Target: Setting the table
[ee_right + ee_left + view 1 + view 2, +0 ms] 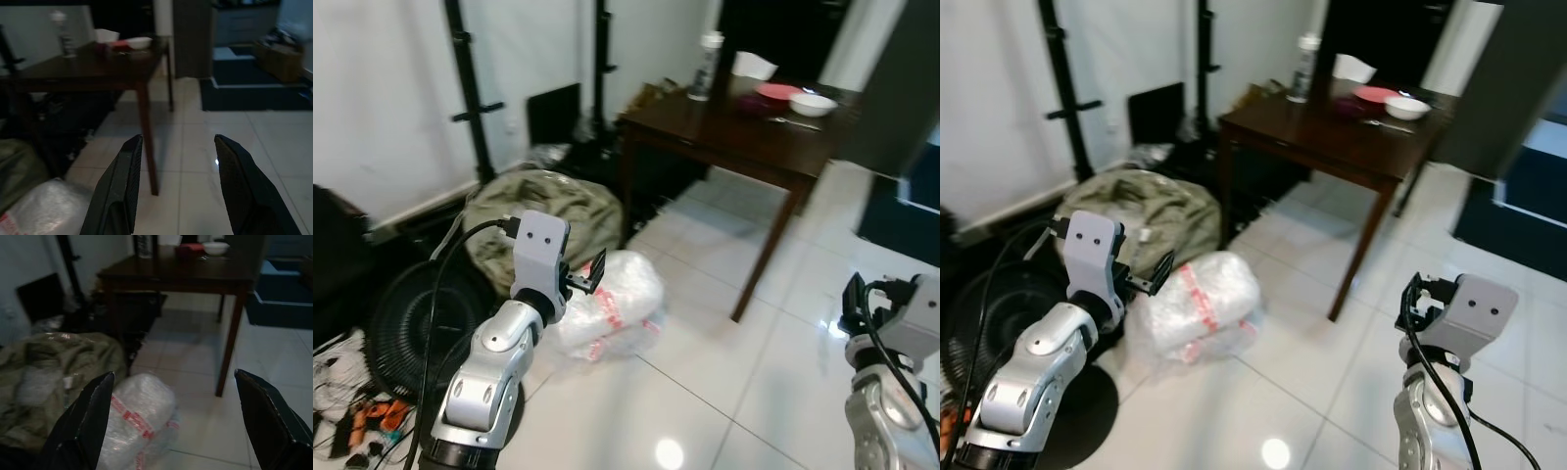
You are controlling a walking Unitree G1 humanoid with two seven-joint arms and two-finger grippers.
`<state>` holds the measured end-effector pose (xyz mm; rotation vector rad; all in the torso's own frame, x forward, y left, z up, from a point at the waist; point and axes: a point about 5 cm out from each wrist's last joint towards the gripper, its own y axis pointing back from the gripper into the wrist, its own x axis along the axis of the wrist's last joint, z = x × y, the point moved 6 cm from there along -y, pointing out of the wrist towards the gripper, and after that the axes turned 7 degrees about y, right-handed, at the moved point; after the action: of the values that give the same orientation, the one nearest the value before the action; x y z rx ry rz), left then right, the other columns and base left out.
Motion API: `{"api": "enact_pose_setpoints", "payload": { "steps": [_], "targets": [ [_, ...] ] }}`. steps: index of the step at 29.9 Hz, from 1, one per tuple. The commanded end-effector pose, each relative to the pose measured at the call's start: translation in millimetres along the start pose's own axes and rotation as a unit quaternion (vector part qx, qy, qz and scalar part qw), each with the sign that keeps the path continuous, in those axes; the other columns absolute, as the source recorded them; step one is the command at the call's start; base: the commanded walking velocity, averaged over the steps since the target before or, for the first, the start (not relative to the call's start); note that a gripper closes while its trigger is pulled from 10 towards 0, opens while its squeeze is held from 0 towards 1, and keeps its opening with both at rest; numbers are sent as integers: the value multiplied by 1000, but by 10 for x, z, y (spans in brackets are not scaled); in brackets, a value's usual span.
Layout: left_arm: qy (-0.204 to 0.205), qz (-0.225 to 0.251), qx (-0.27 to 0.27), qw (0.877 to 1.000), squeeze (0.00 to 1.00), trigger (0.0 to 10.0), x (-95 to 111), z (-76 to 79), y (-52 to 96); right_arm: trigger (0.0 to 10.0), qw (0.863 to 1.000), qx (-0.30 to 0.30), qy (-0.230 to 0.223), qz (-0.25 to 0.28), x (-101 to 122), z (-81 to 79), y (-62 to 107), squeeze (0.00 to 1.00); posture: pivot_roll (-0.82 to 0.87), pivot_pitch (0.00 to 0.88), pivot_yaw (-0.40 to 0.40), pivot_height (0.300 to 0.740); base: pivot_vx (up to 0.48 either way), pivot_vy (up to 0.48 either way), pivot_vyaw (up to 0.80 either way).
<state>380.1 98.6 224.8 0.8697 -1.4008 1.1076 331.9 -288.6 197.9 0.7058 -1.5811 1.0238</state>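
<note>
Table (724, 137): dark wood, standing well ahead of the robot across the white tiled floor (724, 372), against the far side of the room.

Left gripper (176, 426): raised in front of the body, fingers spread wide, holding nothing. Its wrist view looks past both black fingers toward the table.

Right gripper (178, 191): raised on the right, fingers parted, empty. Its wrist view also faces the table, with one table leg directly ahead.

Items near the left gripper, on the floor: one clear plastic bundle with red tape (612, 304), lying just beyond the fingers; one olive-green bag (553, 211) behind it; a black round fan (406, 313) and loose cables to the robot's left.

Items on the table, far end: one white bowl (813, 103); one pink plate (776, 92) just beside it; a utensil (793, 122) lying in front of the bowl, type too small to tell; one white folded napkin or paper (754, 65) behind the plate; one clear bottle with a white cap (707, 67) near the back edge.

Progress, by judgement: dishes are clustered at one end rather than laid out as a place setting, so arranging appears not yet done. Neither gripper carries anything, and the robot stands well apart from the table. Remaining: approach, then handle the tableware.
</note>
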Motion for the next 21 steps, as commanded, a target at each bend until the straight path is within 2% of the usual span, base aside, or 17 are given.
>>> {"api": "enact_pose_setpoints", "payload": {
  "steps": [1, 3, 8, 19, 21],
  "targets": [
    [3, -3, -5, 1000, 0, 10000, -34, 23, 4, 10000, 1000, -7, 2, -6, -29, 39, 17, 0, 31, 73, 50, 740, 0, 0, -800],
    [4, -2, -5, 1000, 0, 10000, -32, 24, 4, 10000, 1000, -8, 2, -5, -28, 41, 18, 0, 30, 73, 50, 740, 0, 0, -800],
    [4, 2, -15, 1000, 0, 10000, -22, 56, -6, 10000, 1000, -5, 0, -4, -20, 28, 27, 0, 29, 74, 51, 740, 418, 0, -754],
    [5, 3, -23, 1000, 0, 10000, -23, 95, -11, 10000, 1000, 0, 0, -7, -33, 3, 44, 0, 25, 78, 55, 740, 480, 0, 0],
    [5, 3, -25, 1000, 0, 10000, -25, 102, -9, 10000, 1000, -1, -2, -10, -43, 14, 47, 0, 24, 80, 54, 740, 480, 0, -581]
  ]
}}
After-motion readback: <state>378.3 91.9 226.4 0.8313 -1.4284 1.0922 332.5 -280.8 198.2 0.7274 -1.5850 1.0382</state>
